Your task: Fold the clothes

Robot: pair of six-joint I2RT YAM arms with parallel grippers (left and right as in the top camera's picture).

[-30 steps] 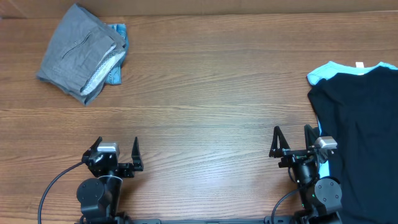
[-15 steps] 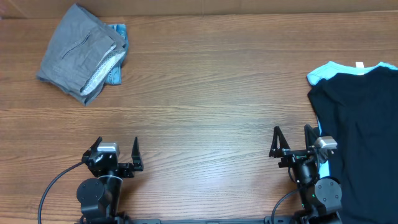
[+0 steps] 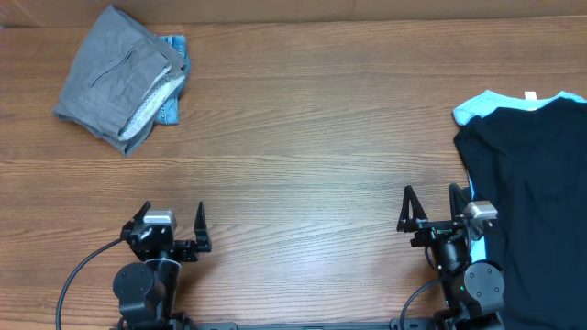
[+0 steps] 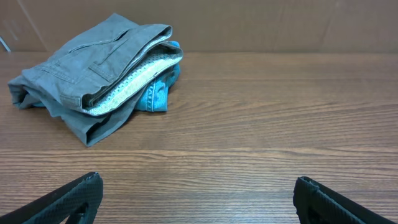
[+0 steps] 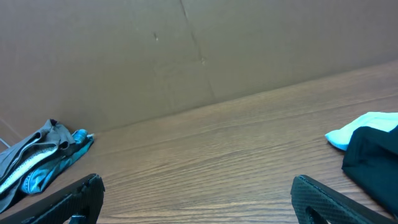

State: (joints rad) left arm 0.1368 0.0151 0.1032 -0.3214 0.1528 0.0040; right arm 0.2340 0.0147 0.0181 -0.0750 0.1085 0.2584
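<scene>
The grey shorts (image 3: 110, 78) show a pale speckled lining (image 3: 154, 103), with blue denim shorts (image 3: 176, 48) peeking from beneath them. Well apart from the grey shorts, a plain black tee (image 3: 537, 192) covers a light-blue garment (image 3: 479, 107). The table (image 3: 303, 147) is brown wood grain.

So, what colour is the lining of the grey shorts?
The lining is pale and speckled; clearest in left wrist view.

Table (image 3: 303, 137): shorts (image 3: 112, 78), tee (image 3: 532, 192), perhaps denim (image 3: 174, 48)
</scene>
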